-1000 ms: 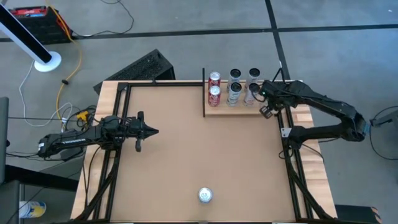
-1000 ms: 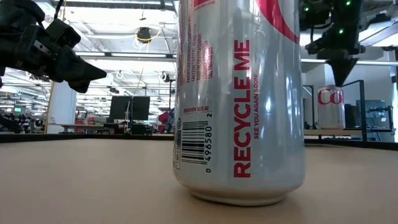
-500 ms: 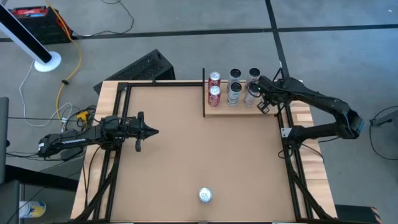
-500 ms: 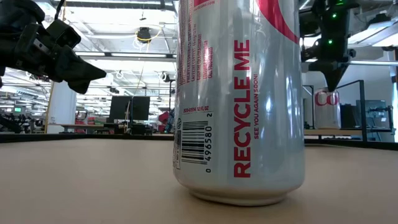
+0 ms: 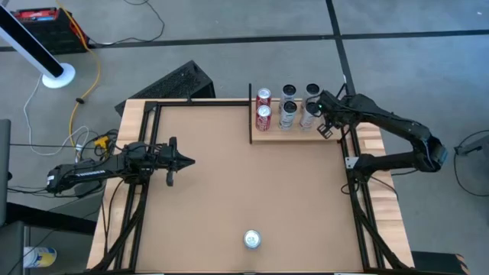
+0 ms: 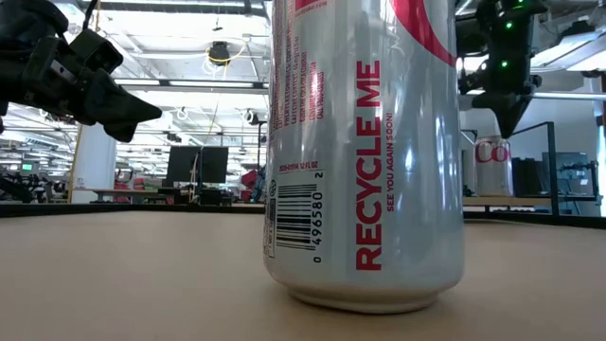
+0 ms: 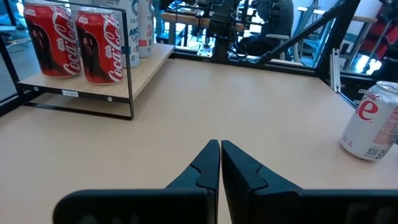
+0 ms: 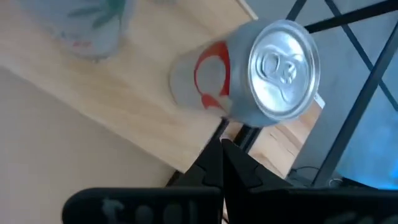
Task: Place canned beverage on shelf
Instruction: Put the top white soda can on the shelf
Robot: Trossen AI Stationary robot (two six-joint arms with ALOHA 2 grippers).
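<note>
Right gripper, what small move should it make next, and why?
Probably lift the right gripper away from the shelf: it is shut, holds nothing, and hangs over the cans there, while one silver can stands alone at the table's near edge.

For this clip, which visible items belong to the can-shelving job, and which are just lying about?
Job:
- shelf
- red cans and silver cans on it
- lone silver can near the table's front edge
- right gripper, shut, by the shelf
- left gripper, shut, waiting

Lying about:
- black wedge-shaped box
- yellow cable
</note>
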